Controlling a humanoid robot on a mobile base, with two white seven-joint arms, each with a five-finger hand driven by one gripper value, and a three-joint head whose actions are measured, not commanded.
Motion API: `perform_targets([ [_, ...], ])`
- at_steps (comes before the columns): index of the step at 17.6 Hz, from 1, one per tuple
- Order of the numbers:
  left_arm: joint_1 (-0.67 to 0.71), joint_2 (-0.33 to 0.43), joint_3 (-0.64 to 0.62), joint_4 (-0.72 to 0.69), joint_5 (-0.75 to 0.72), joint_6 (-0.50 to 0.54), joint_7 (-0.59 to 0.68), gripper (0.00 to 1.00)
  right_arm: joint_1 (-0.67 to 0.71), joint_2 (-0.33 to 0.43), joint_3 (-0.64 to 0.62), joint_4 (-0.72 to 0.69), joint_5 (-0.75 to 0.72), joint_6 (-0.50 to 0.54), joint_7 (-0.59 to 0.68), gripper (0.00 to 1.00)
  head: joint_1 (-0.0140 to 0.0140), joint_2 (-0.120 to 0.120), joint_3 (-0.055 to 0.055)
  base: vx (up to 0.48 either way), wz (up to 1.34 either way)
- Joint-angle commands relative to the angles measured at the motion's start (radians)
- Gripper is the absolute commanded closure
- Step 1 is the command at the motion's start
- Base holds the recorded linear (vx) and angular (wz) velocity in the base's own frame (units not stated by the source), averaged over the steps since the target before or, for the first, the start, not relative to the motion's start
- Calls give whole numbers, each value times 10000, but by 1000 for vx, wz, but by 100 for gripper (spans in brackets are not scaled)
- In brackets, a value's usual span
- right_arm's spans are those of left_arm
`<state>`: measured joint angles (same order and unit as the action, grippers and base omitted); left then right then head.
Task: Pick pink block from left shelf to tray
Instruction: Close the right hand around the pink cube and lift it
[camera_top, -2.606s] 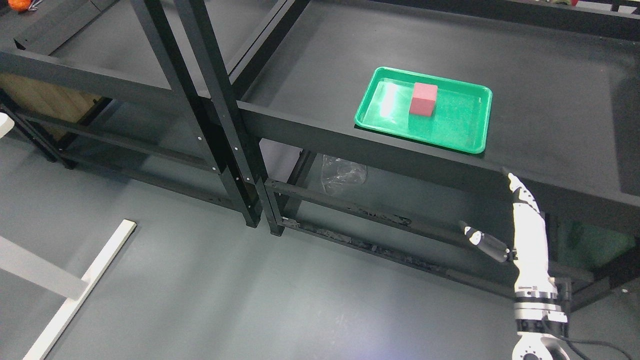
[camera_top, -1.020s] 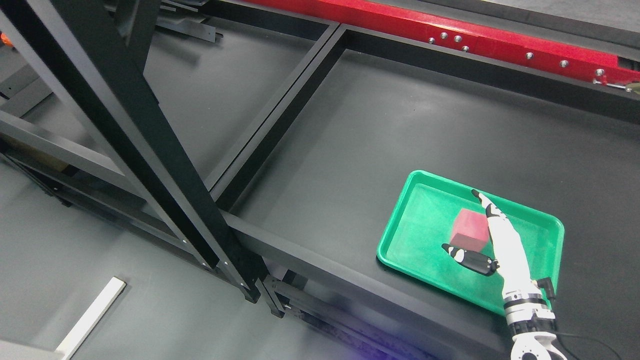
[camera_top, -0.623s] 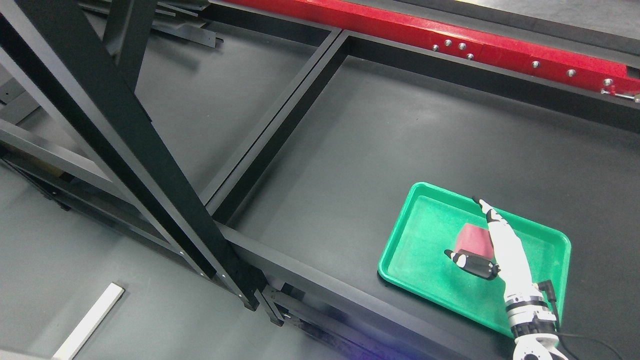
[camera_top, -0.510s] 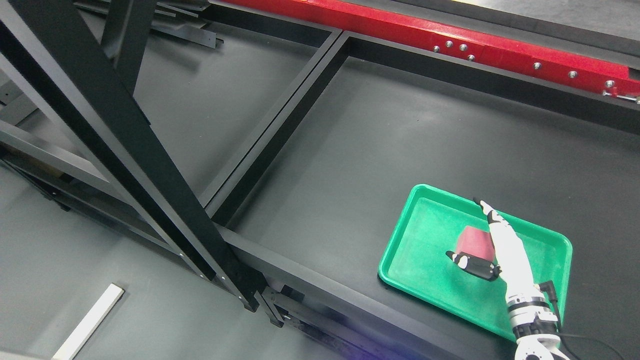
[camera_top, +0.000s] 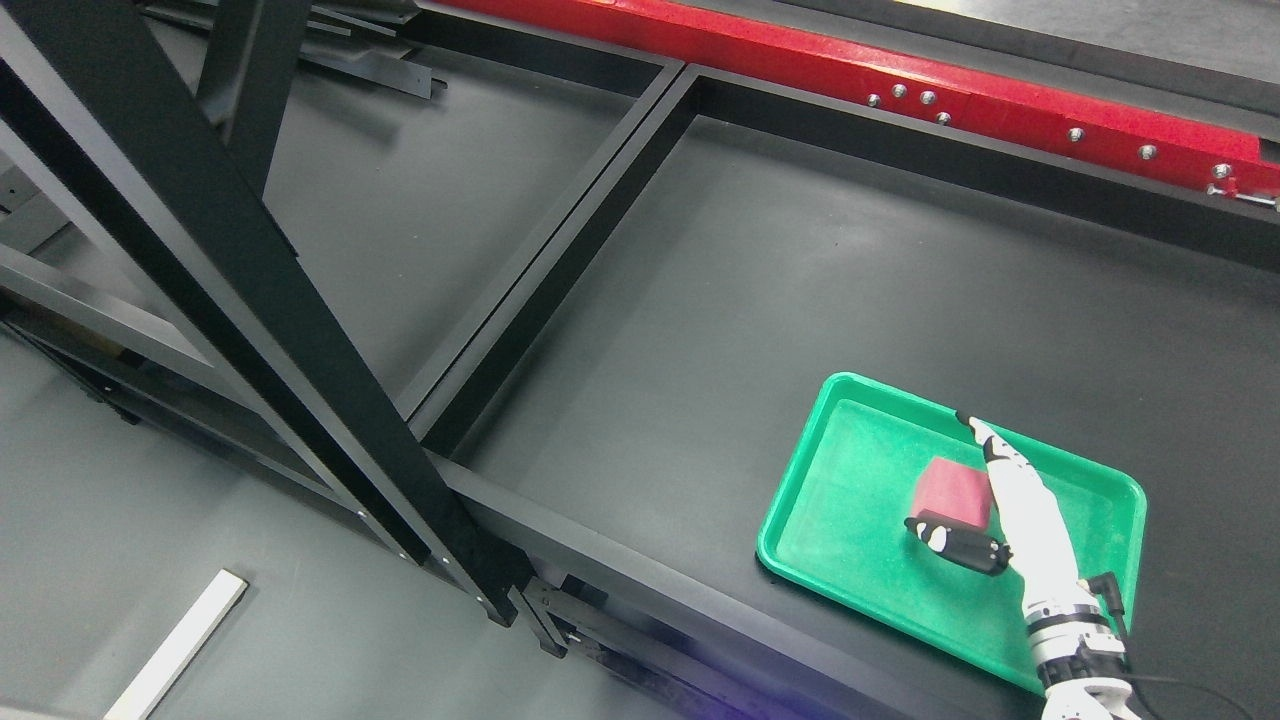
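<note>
A: Nearest the camera, what shows?

B: The right hand (camera_top: 985, 500) comes up from the lower right corner on a white forearm. Its fingers (camera_top: 1005, 470) are stretched out straight, and the dark thumb (camera_top: 955, 542) juts away to the left, so the hand is spread wide and grips nothing.

A: And the pink block (camera_top: 950, 493)?

B: It sits inside the green tray (camera_top: 830, 500), near the tray's middle. The thumb lies just in front of it and the fingers run along its right side. Whether they actually touch the block is hard to say from this angle.

A: Where does the tray rest?

B: Flat on the dark shelf surface (camera_top: 800, 280), near that shelf's front edge.

A: What is off to the left?

B: A pale strip (camera_top: 175, 650) lies on the grey floor at the lower left. Above it, thick black uprights (camera_top: 250, 300) of the racking cross the view diagonally, and a second shelf bay (camera_top: 420, 190) lies beyond them, separated from the tray's bay by a black frame rail.

A: Farthest back?

B: A red beam (camera_top: 900, 75) with a row of small bolts runs along the top of the picture.
</note>
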<state>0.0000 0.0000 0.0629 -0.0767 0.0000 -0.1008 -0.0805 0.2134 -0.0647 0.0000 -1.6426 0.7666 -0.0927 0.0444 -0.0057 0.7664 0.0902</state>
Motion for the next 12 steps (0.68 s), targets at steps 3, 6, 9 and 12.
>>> perform_targets([
  [3, 92, 175, 0, 0, -15, -5, 7, 0, -308, -227, 61, 1085, 65, 160, -76, 1, 0, 0, 0, 0, 0],
  [6, 92, 175, 0, 0, -15, -5, 7, 0, -400, -227, 76, 1101, 65, 327, -91, 4, 0, 0, 0, 0, 0],
  [9, 92, 175, 0, 0, -15, -5, 7, 0, -615, -227, 92, 1362, 325, 926, -91, 11, 0, 0, 0, 0, 0],
  [12, 92, 175, 0, 0, -15, -5, 7, 0, -600, -227, 92, 1378, 556, 1095, -91, 39, 0, 0, 0, 0, 0],
])
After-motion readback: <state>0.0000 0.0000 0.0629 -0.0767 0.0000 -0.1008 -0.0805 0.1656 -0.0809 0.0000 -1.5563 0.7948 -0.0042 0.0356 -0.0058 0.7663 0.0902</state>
